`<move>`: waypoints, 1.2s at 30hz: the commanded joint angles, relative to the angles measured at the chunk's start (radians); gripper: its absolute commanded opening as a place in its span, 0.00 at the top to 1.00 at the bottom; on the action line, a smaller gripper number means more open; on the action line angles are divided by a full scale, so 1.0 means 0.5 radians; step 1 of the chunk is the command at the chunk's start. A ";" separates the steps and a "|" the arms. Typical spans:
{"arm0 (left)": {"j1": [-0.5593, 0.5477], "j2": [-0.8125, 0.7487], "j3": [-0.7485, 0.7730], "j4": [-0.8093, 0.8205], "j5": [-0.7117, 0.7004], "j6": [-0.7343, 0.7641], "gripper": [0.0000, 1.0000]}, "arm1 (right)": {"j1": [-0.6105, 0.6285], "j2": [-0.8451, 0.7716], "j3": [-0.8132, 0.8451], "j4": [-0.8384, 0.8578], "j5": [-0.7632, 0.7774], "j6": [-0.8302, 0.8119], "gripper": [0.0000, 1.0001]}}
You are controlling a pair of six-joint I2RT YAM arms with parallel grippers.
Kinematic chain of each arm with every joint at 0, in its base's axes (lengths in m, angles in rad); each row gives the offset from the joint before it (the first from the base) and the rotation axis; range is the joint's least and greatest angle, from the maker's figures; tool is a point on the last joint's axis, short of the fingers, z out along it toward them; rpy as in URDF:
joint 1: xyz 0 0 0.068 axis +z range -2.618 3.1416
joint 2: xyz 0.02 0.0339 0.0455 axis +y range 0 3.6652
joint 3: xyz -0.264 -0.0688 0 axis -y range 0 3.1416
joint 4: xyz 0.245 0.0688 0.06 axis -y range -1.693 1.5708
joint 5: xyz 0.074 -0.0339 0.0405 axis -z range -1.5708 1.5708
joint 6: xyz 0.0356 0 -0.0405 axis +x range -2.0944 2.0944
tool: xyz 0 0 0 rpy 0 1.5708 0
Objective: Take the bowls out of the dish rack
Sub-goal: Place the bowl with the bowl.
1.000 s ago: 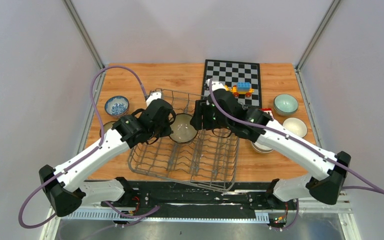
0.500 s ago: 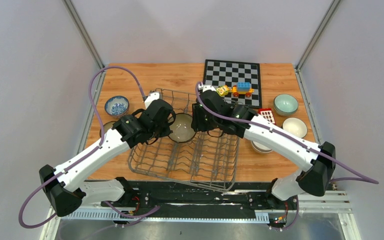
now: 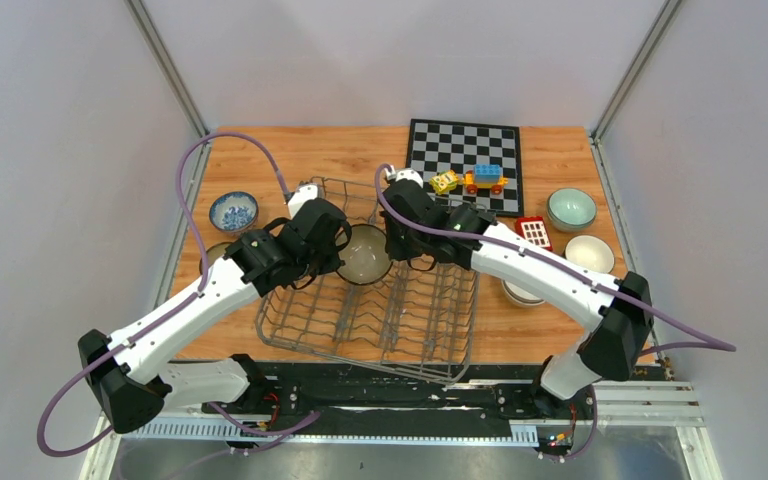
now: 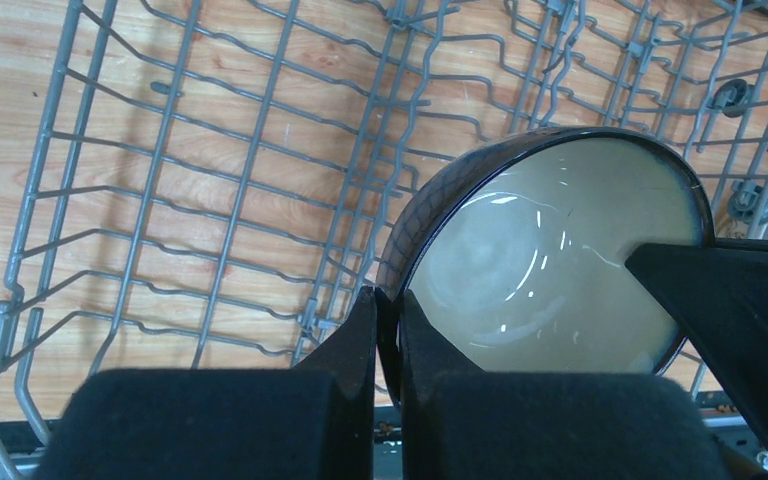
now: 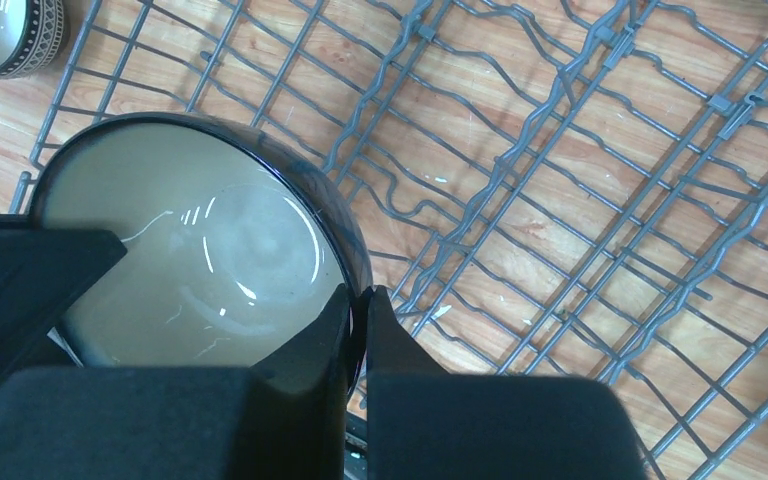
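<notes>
A dark brown striped bowl with a pale inside is held open side up above the grey wire dish rack. My left gripper is shut on its left rim. In the left wrist view the fingertips pinch the rim of the bowl. My right gripper is shut on the opposite rim, and the right wrist view shows the jaws closed on the bowl's edge. The rack holds no bowls that I can see.
On the table lie a blue-and-white bowl at the left, and at the right a celadon bowl, a beige bowl and another bowl partly under the right arm. A chessboard with toy blocks sits behind the rack.
The right gripper has closed on the bowl's right rim, and the right arm has swung left. The left arm and the bowl have stayed in place.
</notes>
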 commanded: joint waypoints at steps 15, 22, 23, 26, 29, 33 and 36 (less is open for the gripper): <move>0.013 -0.068 -0.025 0.094 -0.115 0.109 0.63 | 0.053 0.102 0.174 -0.071 -0.054 0.062 1.00; 0.013 -0.053 -0.061 0.092 0.000 0.171 0.71 | 0.053 0.125 0.220 -0.068 -0.046 0.069 1.00; 0.013 -0.049 -0.066 0.091 0.016 0.171 0.71 | 0.053 0.127 0.228 -0.068 -0.045 0.068 1.00; 0.012 -0.050 -0.085 0.087 0.028 0.169 0.71 | 0.058 0.137 0.246 -0.065 -0.044 0.066 1.00; 0.012 -0.065 -0.108 0.096 0.025 0.161 0.80 | 0.061 0.140 0.249 -0.063 -0.040 0.062 1.00; 0.013 -0.070 -0.135 0.115 0.022 0.154 1.00 | 0.074 0.137 0.248 -0.062 -0.024 0.047 1.00; 0.013 -0.058 -0.139 0.111 0.031 0.173 1.00 | 0.080 0.135 0.249 -0.059 -0.020 0.038 1.00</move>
